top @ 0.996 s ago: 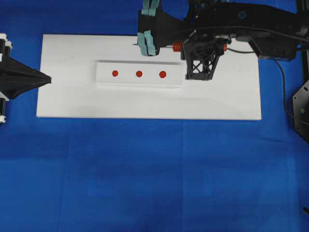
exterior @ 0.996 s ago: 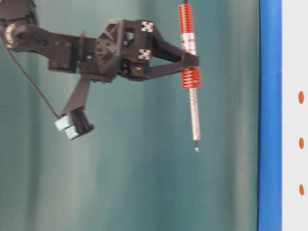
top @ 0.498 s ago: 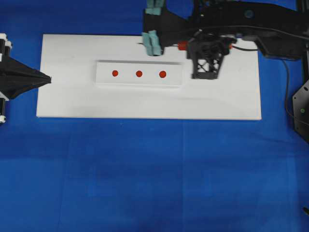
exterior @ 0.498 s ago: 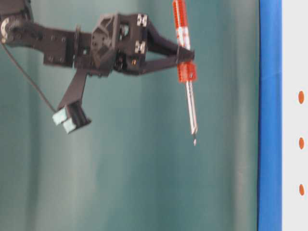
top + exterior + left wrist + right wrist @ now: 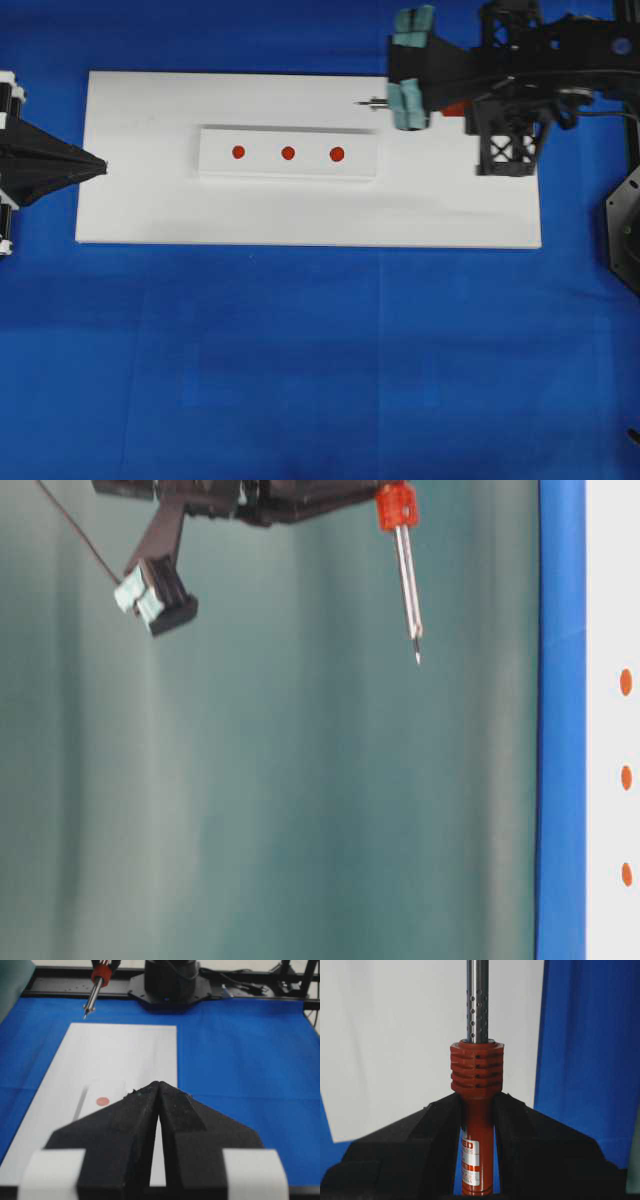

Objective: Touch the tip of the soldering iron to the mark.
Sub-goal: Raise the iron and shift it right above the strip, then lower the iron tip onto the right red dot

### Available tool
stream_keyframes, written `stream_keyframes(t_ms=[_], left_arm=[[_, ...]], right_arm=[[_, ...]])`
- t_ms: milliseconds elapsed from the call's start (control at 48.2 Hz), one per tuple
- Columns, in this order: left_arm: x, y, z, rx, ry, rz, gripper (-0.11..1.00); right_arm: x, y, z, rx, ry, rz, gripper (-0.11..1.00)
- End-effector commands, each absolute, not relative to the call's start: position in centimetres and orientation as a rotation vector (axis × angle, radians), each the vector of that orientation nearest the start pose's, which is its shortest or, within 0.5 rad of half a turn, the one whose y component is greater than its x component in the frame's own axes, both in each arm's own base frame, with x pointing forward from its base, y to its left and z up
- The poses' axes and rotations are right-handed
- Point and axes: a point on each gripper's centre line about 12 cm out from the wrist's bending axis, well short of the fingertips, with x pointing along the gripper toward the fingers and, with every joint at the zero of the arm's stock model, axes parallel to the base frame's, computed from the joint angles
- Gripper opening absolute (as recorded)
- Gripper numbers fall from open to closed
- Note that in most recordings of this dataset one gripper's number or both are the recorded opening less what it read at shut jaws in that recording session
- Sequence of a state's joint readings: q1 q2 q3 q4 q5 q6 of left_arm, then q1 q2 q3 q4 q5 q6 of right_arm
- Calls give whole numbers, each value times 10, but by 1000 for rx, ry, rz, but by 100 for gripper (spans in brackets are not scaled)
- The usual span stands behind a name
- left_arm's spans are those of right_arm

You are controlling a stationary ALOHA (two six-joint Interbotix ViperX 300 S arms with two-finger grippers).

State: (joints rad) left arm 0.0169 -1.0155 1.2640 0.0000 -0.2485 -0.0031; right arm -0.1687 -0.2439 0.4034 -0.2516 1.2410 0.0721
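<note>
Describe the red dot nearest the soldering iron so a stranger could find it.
Find the big white board on the blue cloth, then the raised white strip at its middle. Three red dots sit in a row there; the rightmost dot lies closest to the soldering iron.

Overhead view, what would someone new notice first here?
First the white board on the blue cloth, carrying a raised white strip with three red dots in a row. Next the right hand, above the board's far right edge, shut on the orange-red soldering iron, whose tip is off the dots. At the board's left end rests the left hand, shut and empty.
</note>
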Motion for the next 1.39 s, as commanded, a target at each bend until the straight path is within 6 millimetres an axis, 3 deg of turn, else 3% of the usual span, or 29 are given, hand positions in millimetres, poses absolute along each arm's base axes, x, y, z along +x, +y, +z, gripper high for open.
stream_keyframes(t_ms=[0, 892, 1369], left_arm=[[187, 3, 266, 3, -9, 18, 0], [187, 3, 264, 8, 3, 18, 0], [186, 3, 263, 8, 6, 16, 0]], right_arm=[[288, -79, 282, -61, 1357, -337, 6], [302, -80, 274, -59, 1356, -327, 6], [334, -84, 214, -68, 1436, -291, 6]])
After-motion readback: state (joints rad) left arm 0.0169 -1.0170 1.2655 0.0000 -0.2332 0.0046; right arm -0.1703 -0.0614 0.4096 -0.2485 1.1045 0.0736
